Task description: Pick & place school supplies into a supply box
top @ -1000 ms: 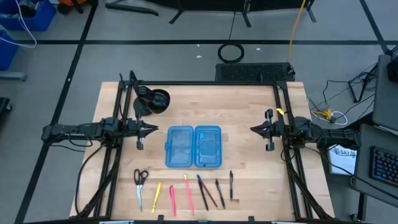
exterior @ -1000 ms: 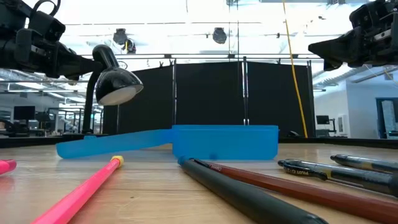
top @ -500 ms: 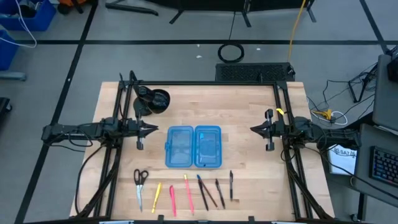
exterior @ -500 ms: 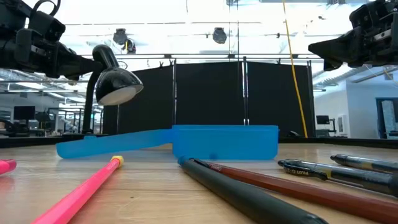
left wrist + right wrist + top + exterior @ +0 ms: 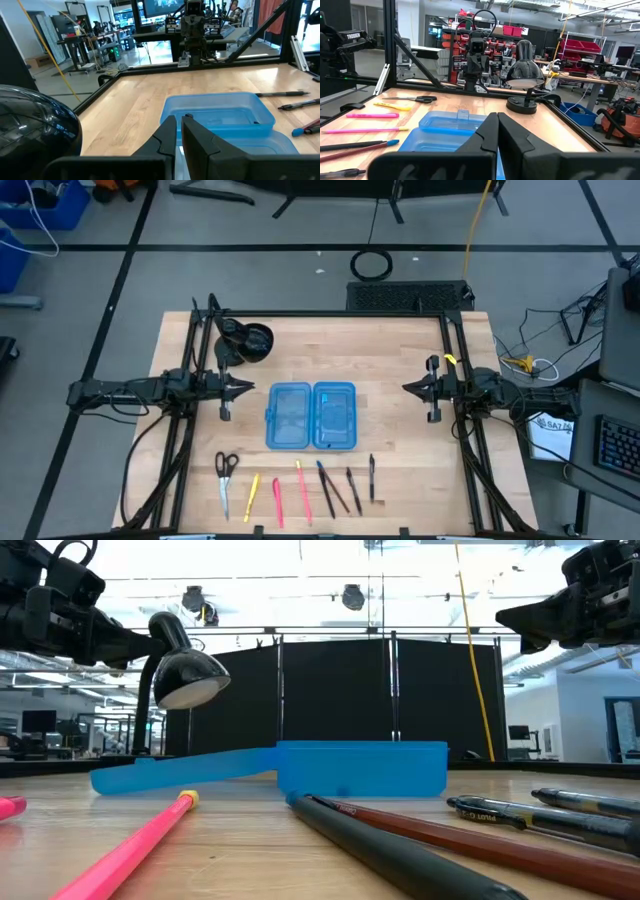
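Supply box (image 5: 311, 416) open flat at centre of surface (image 5: 400, 360), midway between left pincer (image 5: 246, 388) and right pincer (image 5: 407, 388), each raised, empty, fingers closed together. Scissors (image 5: 225, 476) and pens (image 5: 330, 485) in a row along near edge, well apart from both pincers.

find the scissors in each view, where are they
High view: the scissors lie at the near left of the table, left end of the pen row.
Low view: not in it.
Left wrist view: not in it.
Right wrist view: far across the table, beyond the yellow pen.
Shared landmark: the blue box, seen in all four views.
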